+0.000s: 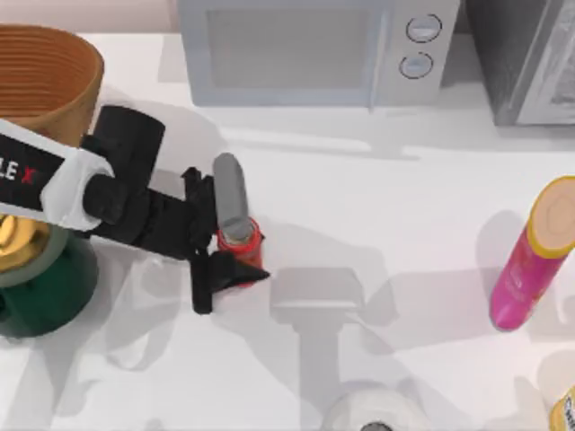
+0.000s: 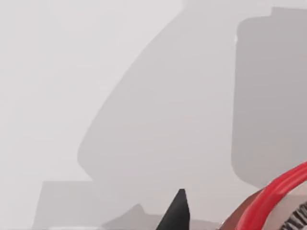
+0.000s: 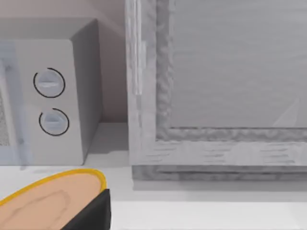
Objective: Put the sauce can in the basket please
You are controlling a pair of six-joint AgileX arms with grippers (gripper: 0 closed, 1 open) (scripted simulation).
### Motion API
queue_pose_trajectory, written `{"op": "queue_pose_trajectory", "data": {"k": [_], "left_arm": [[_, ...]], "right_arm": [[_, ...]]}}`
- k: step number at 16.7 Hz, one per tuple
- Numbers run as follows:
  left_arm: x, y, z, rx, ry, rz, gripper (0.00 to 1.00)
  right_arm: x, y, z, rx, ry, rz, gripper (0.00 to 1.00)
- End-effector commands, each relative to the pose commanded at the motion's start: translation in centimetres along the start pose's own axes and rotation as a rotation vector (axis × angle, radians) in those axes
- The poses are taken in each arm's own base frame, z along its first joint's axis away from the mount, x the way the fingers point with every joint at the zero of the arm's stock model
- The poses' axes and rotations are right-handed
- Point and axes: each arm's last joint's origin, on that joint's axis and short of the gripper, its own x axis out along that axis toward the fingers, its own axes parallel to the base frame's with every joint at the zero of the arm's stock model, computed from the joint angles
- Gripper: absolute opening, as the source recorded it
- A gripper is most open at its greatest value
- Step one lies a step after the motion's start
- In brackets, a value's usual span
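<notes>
The sauce can (image 1: pixel 241 239), small and red with a grey top, sits between the black fingers of my left gripper (image 1: pixel 234 251), which is shut on it at the table's left-middle. In the left wrist view the can's red rim (image 2: pixel 276 196) curves in beside one black fingertip (image 2: pixel 176 213). The orange-brown wicker basket (image 1: pixel 54 72) stands at the far left corner, behind the left arm and apart from the can. My right arm (image 1: pixel 373 415) is parked at the near edge.
A dark green pot with a gold lid (image 1: pixel 36 283) stands just under the left arm. A microwave (image 1: pixel 305 49) and a grey box (image 1: pixel 530 54) line the back. A pink tube with a yellow cap (image 1: pixel 530 260) stands at the right.
</notes>
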Motion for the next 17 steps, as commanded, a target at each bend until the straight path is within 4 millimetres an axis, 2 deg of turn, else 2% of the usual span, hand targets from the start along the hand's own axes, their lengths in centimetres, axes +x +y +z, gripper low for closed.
{"op": "queue_pose_trajectory", "data": {"k": [4, 5, 14, 17], "left_arm": [[0.0, 0.0, 0.0, 0.000, 0.000, 0.000, 0.02], [0.0, 0.0, 0.0, 0.000, 0.000, 0.000, 0.00], [-0.1, 0.1, 0.1, 0.002, -0.002, 0.005, 0.00], [-1.6, 1.5, 1.9, -0.004, -0.018, 0.069, 0.00]], "right_arm": [[0.0, 0.0, 0.0, 0.000, 0.000, 0.000, 1.00], [0.0, 0.0, 0.0, 0.000, 0.000, 0.000, 1.00], [0.0, 0.0, 0.0, 0.000, 0.000, 0.000, 1.00], [0.0, 0.0, 0.0, 0.000, 0.000, 0.000, 1.00]]}}
